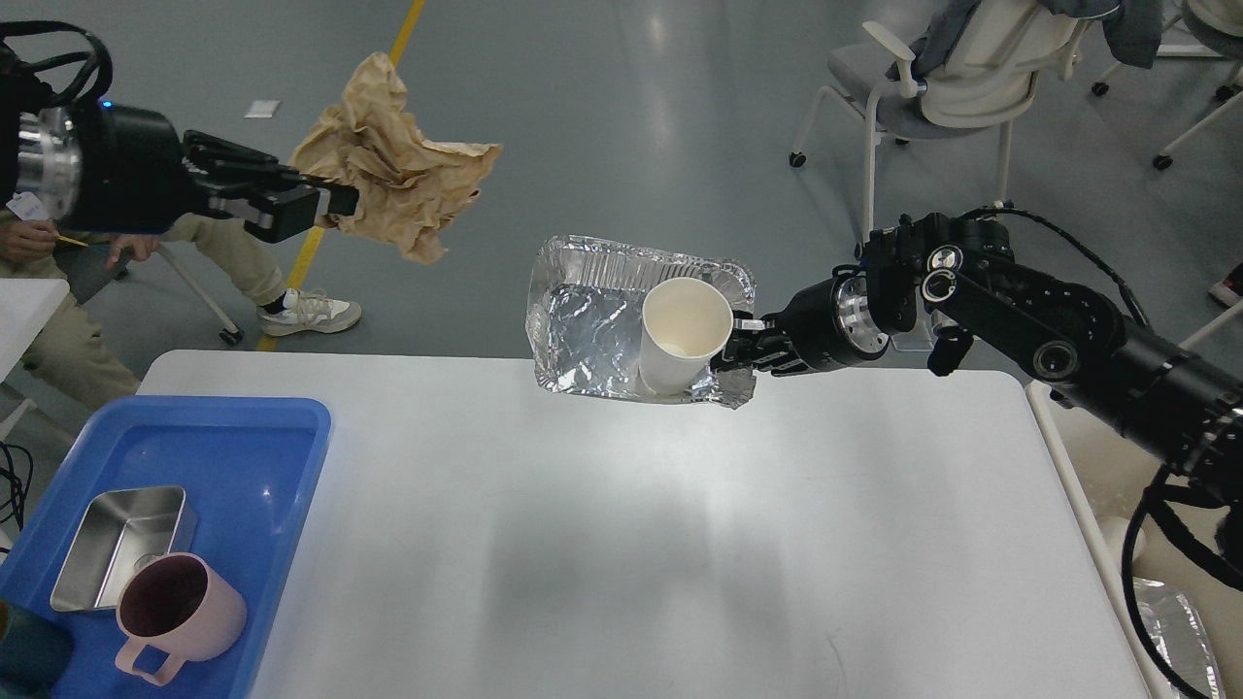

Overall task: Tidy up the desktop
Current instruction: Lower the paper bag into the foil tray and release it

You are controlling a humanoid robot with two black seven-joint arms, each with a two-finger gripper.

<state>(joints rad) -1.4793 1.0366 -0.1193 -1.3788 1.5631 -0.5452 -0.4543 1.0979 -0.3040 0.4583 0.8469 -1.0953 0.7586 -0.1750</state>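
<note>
My left gripper [335, 201] pinches one crumpled brown paper [393, 160]. My right gripper [743, 345] clamps one crinkly foil tray [583, 320] holding one smooth white paper cup [683, 335]; its fingertips are partly hidden. The plain white desktop [631, 544] lies below; at its left, a blue tray [252, 456] carries one steel tin [121, 544] and one pink mug [180, 612].

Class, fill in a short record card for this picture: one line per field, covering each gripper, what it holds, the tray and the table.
Left gripper: shut on crumpled brown paper, held up over the floor
Right gripper: gripping the edge of the foil tray, held above the desktop's far edge
Inside foil tray: white paper cup, upright
Desktop: white, its middle bare
Blue tray: at the near left corner
In blue tray: steel container, pink mug
</note>
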